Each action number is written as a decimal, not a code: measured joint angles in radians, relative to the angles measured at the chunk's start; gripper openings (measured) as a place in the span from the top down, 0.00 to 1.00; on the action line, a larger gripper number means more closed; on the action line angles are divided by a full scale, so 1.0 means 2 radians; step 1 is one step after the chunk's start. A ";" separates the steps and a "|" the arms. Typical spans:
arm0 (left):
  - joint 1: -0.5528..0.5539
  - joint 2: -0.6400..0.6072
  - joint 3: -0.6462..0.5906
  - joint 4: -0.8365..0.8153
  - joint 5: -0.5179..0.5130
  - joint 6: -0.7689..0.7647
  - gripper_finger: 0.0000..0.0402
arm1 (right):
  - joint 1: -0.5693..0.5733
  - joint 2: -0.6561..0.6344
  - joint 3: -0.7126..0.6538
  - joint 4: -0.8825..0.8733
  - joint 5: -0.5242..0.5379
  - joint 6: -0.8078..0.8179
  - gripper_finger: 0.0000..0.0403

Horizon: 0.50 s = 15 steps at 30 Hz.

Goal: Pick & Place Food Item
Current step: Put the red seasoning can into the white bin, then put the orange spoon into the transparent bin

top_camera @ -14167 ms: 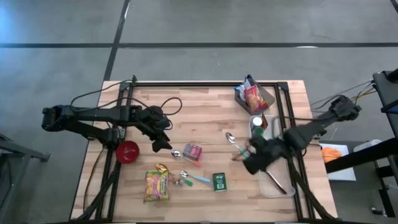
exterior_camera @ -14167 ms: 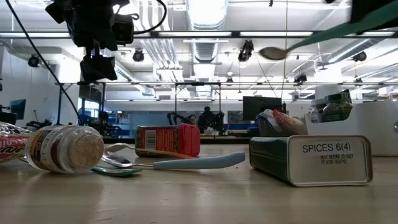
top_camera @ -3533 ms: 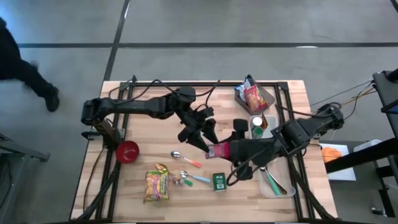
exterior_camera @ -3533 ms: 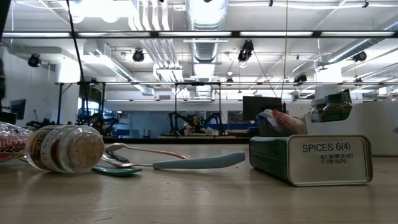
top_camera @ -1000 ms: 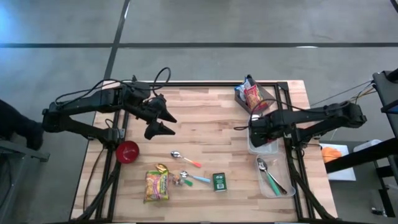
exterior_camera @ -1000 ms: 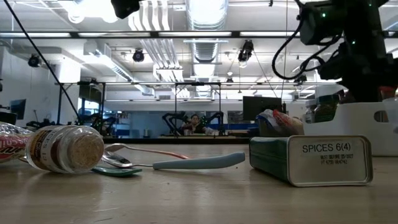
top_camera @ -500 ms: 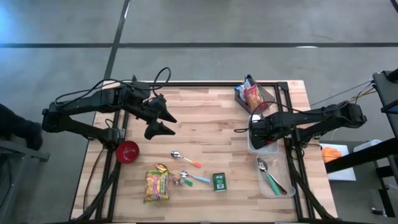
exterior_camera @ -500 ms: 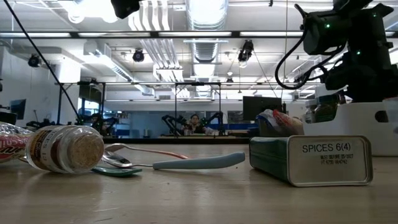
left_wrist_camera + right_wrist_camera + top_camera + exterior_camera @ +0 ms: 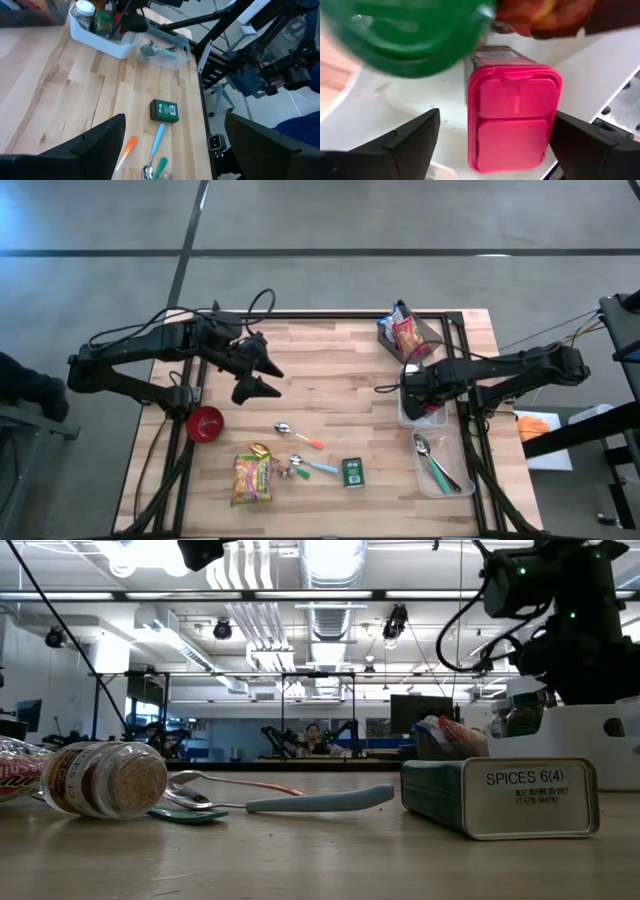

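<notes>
A tin with a bright red lid [image 9: 512,115] stands upright on the floor of the white bin [image 9: 421,416] at the table's right side, next to a green-lidded jar [image 9: 415,35]. My right gripper [image 9: 415,390] points straight down over the bin and is open. One finger [image 9: 395,145] stands on each side of the tin, with a gap on one side only. My left gripper [image 9: 272,378] hangs open above the table's left half, holding nothing.
A noodle packet [image 9: 252,477], a small bottle [image 9: 100,778], spoons [image 9: 298,438] and a green spice tin [image 9: 352,471] lie near the front edge. A red bowl [image 9: 205,423] sits at the left. A snack-bag box [image 9: 405,335] and a clear spoon tray [image 9: 438,465] flank the bin.
My right gripper has moved across to the white bin, come down and opened. The left arm has risen.
</notes>
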State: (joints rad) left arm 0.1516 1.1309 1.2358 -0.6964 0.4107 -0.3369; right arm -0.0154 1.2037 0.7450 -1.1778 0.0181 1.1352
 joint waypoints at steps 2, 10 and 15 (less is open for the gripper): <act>0.000 0.000 0.000 -0.009 0.000 0.000 0.15 | 0.001 0.000 0.016 -0.011 0.000 -0.008 0.13; -0.005 0.017 0.000 -0.059 0.014 -0.020 0.15 | 0.028 0.000 0.097 -0.099 0.004 -0.007 0.11; -0.017 0.050 0.000 -0.070 -0.001 -0.026 0.15 | 0.071 0.000 0.142 -0.105 0.007 0.015 0.11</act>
State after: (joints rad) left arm 0.1171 1.2317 1.2358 -0.8366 0.4077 -0.3888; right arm 0.1268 1.2037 1.0297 -1.3880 0.0330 1.1645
